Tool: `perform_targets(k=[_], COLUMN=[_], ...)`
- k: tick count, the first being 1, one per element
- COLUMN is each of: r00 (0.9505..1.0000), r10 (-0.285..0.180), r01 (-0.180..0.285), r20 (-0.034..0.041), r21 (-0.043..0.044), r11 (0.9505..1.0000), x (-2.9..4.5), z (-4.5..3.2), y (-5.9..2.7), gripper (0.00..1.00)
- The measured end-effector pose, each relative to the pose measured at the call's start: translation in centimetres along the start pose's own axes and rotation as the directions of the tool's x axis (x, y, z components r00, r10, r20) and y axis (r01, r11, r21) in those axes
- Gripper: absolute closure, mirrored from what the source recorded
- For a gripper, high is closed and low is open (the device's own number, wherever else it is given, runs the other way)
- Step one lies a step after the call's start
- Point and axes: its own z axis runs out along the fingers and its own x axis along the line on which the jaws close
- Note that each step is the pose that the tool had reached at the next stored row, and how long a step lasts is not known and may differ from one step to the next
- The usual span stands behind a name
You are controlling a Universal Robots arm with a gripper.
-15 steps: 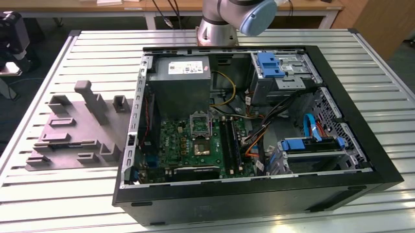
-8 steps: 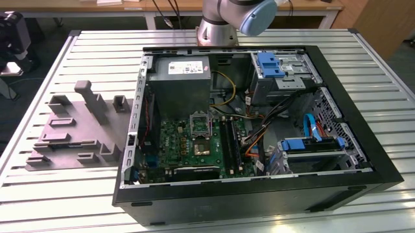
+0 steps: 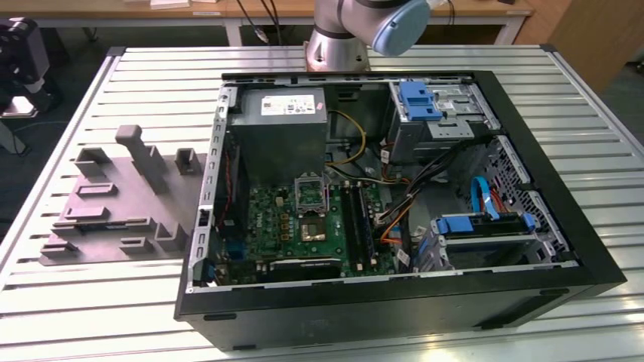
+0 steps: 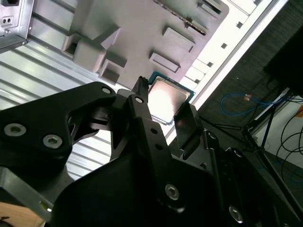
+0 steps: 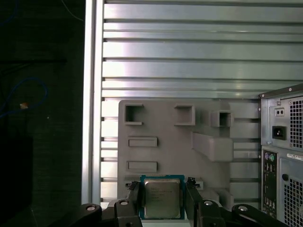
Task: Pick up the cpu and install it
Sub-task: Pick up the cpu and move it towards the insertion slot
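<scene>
A slatted metal table [image 3: 90,75] fills my exterior view. An open computer case [image 3: 403,302] lies on it, and a grey fixture plate [image 3: 111,204] sits just beside the case on the exterior view's left. The arm [image 3: 348,30] rises behind the case at the far edge of the table.

In the first wrist view I see the gripper [image 5: 162,185] well above the table, clamped on the cpu [image 5: 162,198]. Its two dark fingers [image 5: 135,198] press against opposite edges of the chip. The cpu's pale metal top faces the camera, and a thin greenish rim shows around it. The chip is clear of the fixture plate, which lies far below it along with the slats. One end of the case shows at the side of that view.

Inside the case, the motherboard [image 3: 292,226] lies flat with its metal-framed socket [image 3: 310,188] near the middle. The socket's dark centre is exposed.
</scene>
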Motion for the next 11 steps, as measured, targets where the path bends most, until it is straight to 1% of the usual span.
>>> perform_targets(k=[11], r00=[1.0000], r10=[0.000], r01=[0.000], r20=[0.0000], r21=[0.0000], r11=[1.0000], x=[-0.22], z=[0.00], y=[0.00], gripper=[0.53])
